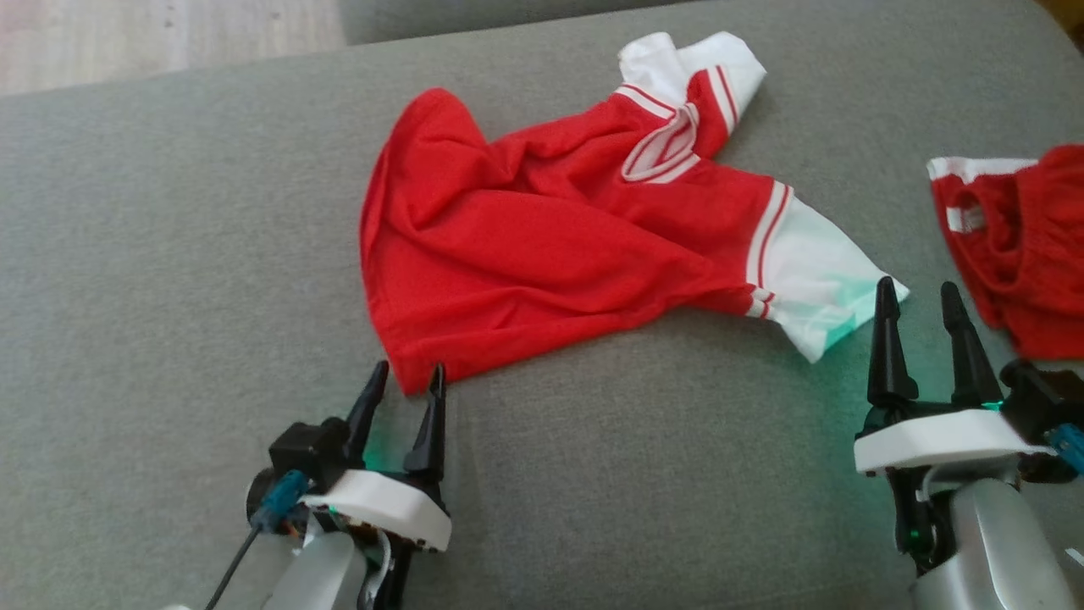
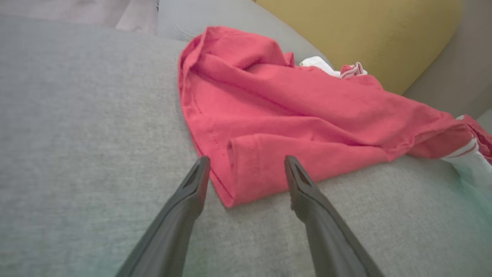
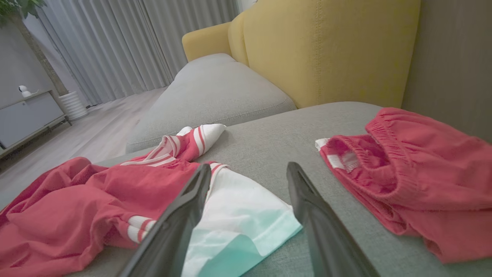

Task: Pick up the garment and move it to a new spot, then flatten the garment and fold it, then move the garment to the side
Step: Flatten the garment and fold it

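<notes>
On the grey cushion (image 1: 169,254), at seven o'clock in my head view, my left claw (image 1: 411,368) stands spread. The red hem corner of the garment (image 1: 542,246) lies loose between its tips, unpinched. The garment sprawls rumpled at centre, folds hiding its front. At four o'clock my right claw (image 1: 918,286) gapes empty beside the white sleeve; contact is unclear. At three o'clock, red shorts (image 1: 1016,246) run off-frame.
</notes>
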You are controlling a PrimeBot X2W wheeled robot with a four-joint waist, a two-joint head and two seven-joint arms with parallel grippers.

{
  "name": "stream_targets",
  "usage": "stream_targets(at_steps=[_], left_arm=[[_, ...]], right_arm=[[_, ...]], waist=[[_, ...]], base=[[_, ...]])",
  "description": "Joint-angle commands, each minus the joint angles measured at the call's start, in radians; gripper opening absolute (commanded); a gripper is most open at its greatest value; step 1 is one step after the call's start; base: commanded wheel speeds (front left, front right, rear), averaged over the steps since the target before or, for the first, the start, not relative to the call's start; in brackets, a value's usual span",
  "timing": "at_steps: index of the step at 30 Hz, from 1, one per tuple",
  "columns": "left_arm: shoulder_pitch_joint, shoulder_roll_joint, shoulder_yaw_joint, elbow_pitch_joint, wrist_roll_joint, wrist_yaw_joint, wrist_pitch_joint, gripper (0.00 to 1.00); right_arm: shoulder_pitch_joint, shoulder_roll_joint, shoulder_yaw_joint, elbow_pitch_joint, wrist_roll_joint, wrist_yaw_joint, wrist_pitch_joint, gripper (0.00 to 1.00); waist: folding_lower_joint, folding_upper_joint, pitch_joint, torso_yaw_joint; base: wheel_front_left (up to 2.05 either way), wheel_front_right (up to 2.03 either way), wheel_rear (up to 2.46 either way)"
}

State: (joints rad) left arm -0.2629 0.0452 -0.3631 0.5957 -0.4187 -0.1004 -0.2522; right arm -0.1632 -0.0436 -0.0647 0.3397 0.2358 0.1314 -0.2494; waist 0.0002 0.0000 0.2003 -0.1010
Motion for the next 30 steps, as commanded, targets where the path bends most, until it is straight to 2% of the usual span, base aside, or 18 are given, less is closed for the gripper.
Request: stream_targets(at_steps=[1,5,6,7,8,12,16,17,21,24,25,26,27,30], left_arm=[[-0.035,0.005,0.016,-0.013,-0.012,-0.006,-0.010,1.00],[-0.046,0.005,0.012,-0.021,-0.016,-0.012,-0.010,0.98],[-0.046,0.005,0.016,-0.030,-0.013,-0.013,-0.010,0.63],[-0.045,0.005,0.020,-0.040,-0.008,-0.013,-0.010,0.01],[-0.043,0.005,0.021,-0.051,-0.002,-0.014,-0.010,0.00],[-0.021,0.005,0.036,-0.123,0.031,-0.017,-0.010,0.00],[-0.005,0.008,0.104,-0.238,0.141,-0.003,-0.010,0.00],[-0.005,0.008,0.104,-0.238,0.141,-0.003,-0.010,0.00],[0.017,0.040,0.149,-0.338,0.249,-0.011,-0.010,0.00],[0.067,0.070,0.157,-0.337,0.294,-0.018,-0.010,0.00],[0.091,0.076,0.164,-0.326,0.302,-0.018,-0.010,0.08],[0.117,0.081,0.174,-0.309,0.309,-0.014,-0.010,0.25],[0.173,0.081,0.205,-0.258,0.310,0.010,-0.010,1.00],[0.233,0.051,0.289,-0.187,0.256,0.056,-0.010,1.00]], right_arm=[[-0.040,-0.007,0.021,-0.025,-0.010,-0.001,-0.012,1.00],[-0.041,-0.007,0.018,-0.024,-0.008,-0.001,-0.012,1.00],[-0.040,-0.007,0.017,-0.024,-0.008,-0.001,-0.012,1.00],[-0.040,-0.007,0.017,-0.024,-0.007,-0.001,-0.012,1.00],[-0.038,-0.007,0.016,-0.023,-0.006,-0.001,-0.012,1.00],[-0.024,-0.007,0.006,-0.015,-0.001,-0.001,-0.012,1.00],[-0.011,-0.007,-0.010,-0.007,0.010,-0.001,-0.012,1.00],[-0.011,-0.007,-0.010,-0.007,0.010,-0.001,-0.012,1.00],[-0.007,-0.007,-0.006,0.004,0.021,-0.001,-0.012,1.00],[-0.001,-0.007,0.003,0.017,0.026,-0.001,-0.012,1.00],[0.001,-0.007,0.008,0.020,0.026,-0.001,-0.012,1.00],[0.004,-0.007,0.012,0.024,0.026,-0.001,-0.012,1.00],[0.009,-0.007,0.019,0.034,0.026,-0.001,-0.012,1.00],[0.016,-0.007,0.036,0.036,0.011,-0.001,-0.012,1.00]], waist=[[-0.0002,0.0000,0.010,-0.012],[-0.0002,0.0000,0.015,-0.020],[-0.0002,0.0000,0.015,-0.020],[-0.0002,0.0000,0.015,-0.019],[-0.0002,0.0000,0.012,-0.016],[-0.0002,0.0000,-0.010,0.016],[-0.0002,0.0000,-0.040,0.071],[-0.0002,0.0000,-0.040,0.071],[-0.0002,0.0000,-0.070,0.113],[-0.0002,0.0000,-0.089,0.129],[-0.0002,0.0000,-0.096,0.131],[-0.0002,0.0000,-0.101,0.131],[-0.0002,0.0000,-0.112,0.130],[-0.0002,0.0000,-0.122,0.128]], base=[[0.00,0.00,0.00],[0.00,0.00,0.00],[0.00,0.00,0.00],[0.00,0.00,0.00],[0.00,0.00,0.00],[0.00,0.00,0.00],[0.00,0.00,0.00],[0.00,0.00,0.00],[0.00,0.00,0.00],[0.00,0.00,0.00],[0.00,0.00,0.00],[0.00,0.00,0.00],[0.00,0.00,0.00],[0.00,0.00,0.00]])
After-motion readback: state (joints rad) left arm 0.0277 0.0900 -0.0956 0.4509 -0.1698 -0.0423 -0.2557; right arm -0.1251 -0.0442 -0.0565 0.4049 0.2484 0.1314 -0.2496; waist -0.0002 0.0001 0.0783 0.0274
